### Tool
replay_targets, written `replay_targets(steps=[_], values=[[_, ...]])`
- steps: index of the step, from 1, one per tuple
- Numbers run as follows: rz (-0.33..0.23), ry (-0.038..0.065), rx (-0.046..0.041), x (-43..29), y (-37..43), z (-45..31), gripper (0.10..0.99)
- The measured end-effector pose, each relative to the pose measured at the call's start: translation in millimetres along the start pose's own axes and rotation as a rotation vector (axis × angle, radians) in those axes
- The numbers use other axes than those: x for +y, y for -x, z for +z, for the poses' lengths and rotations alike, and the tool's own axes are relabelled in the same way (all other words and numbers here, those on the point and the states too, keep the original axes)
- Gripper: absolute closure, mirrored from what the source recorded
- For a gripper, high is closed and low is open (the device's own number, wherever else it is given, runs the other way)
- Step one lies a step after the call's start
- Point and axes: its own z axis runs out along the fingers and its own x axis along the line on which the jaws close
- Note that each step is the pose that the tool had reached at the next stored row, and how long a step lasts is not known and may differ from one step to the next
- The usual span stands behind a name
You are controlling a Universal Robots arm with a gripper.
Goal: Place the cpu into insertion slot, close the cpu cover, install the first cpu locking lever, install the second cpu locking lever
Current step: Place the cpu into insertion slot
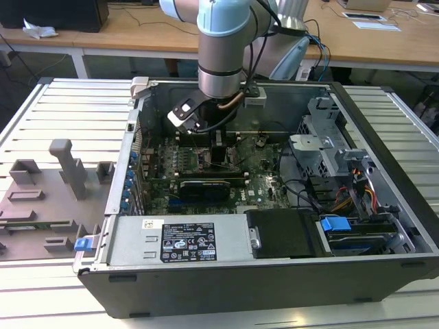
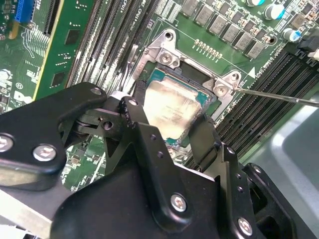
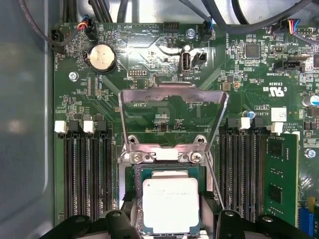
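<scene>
At the cpu [image 3: 171, 204], we find the gripper [image 2: 167, 119] open around it in the insertion slot [image 3: 164, 158], cpu cover [image 3: 173, 90] raised beside the slot.

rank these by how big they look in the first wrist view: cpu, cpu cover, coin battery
1. cpu cover, raised open, so nearness to the camera may enlarge it
2. cpu
3. coin battery

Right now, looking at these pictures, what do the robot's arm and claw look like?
The arm is a thick silver-grey cylinder with a pale blue joint cap. Black cables run beside it, and a copper-coloured hose curves at its wrist. The gripper is matt black, made of jointed links fastened with silver screws.
</scene>
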Motion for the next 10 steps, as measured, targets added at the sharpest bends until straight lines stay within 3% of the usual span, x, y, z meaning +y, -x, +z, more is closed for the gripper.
replay_targets(steps=[10], values=[[0.0,0.0,0.0,-2.3,-4.1,-0.1,0.471]])
